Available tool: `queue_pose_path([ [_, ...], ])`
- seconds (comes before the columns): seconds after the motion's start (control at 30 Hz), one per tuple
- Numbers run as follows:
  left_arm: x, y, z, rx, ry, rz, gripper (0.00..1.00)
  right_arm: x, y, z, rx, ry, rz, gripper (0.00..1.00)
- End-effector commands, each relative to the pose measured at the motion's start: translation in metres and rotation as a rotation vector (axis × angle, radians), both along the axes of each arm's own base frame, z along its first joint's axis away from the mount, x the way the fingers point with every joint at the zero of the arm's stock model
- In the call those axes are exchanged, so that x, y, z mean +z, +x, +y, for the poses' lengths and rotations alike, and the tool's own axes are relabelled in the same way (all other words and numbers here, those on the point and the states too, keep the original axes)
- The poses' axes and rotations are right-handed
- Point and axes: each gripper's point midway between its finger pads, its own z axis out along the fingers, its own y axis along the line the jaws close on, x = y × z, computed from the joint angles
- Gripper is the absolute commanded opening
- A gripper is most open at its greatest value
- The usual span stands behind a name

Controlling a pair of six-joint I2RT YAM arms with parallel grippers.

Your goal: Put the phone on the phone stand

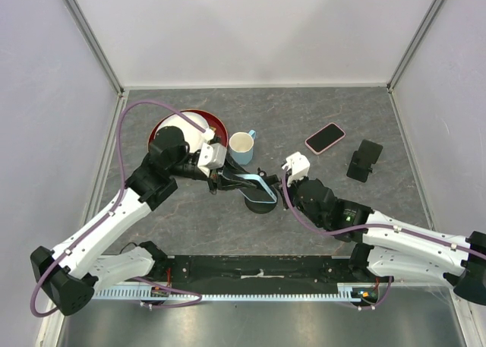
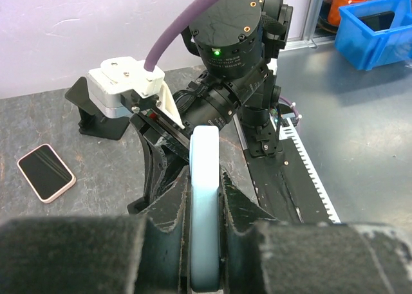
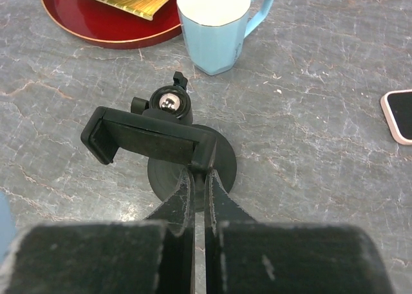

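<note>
- While the left pincer [image 1: 228, 182] is clamped on the light-blue phone [image 1: 254, 183], its fingers [image 2: 172, 207] press the phone's two broad faces. In the left wrist view the phone stands on edge between them.
- Reading the overhead view as a clock with 12 o'clock away from the arm bases, the phone sits mid-surface, held off the grey surface [image 1: 319, 111]. Its free end points towards 4 o'clock, over the phone stand [image 1: 260, 203].
- Whether the phone touches the stand cannot be told from these views.
- The left pincer comes to the stand from 9 o'clock, the right pincer [image 3: 205, 178] from 3 o'clock.
- The right pincer is almost fully closed, its two tips nipping the right-hand end of the stand's black clamp bar.
- In the right wrist view the clamp bar lies crosswise above the round black base, with a shiny ball joint just behind it.
- A pale-blue mug [image 1: 241, 146] stands upright at 11 o'clock from the stand, close by but apart from it.
- A red plate [image 1: 219, 122] lies at 10 o'clock, just beside the mug, and carries a white bowl [image 1: 190, 125].
- A pink phone [image 1: 325, 137] lies flat with its dark screen up, between 1 and 2 o'clock and well apart from the stand.
- A second stand [image 1: 364, 161], also black, sits at 2 o'clock, just beyond the pink phone.
</note>
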Motion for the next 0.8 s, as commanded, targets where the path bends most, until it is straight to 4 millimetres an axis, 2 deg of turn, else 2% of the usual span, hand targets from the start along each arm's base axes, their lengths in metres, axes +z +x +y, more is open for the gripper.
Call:
queue_pose_path([
  [0.0,0.017,-0.003,-0.007,-0.066,-0.072,-0.068,0.02,0.013,-0.008,0.016,0.123,0.029,-0.039,0.0],
  [0.2,0.002,0.013,-0.022,-0.116,-0.051,-0.119,0.02,0.013,-0.01,0.016,0.212,0.033,-0.016,0.0],
  [0.37,0.007,0.011,-0.025,-0.161,-0.073,-0.187,0.02,0.013,-0.005,0.011,0.244,0.046,-0.004,0.0],
  [0.43,0.002,0.01,-0.03,-0.209,-0.062,-0.161,0.02,0.014,-0.006,0.016,0.278,0.051,0.009,0.0],
  [0.47,0.006,0.012,-0.032,-0.22,-0.065,-0.166,0.02,0.011,-0.006,0.018,0.289,0.046,0.019,0.0],
  [0.5,-0.003,0.018,-0.038,-0.227,-0.05,-0.142,0.02,0.01,-0.008,0.02,0.304,0.046,0.026,0.0],
  [0.77,-0.027,0.03,-0.054,-0.283,0.016,-0.102,0.02,0.008,-0.009,0.023,0.353,0.052,0.055,0.0],
])
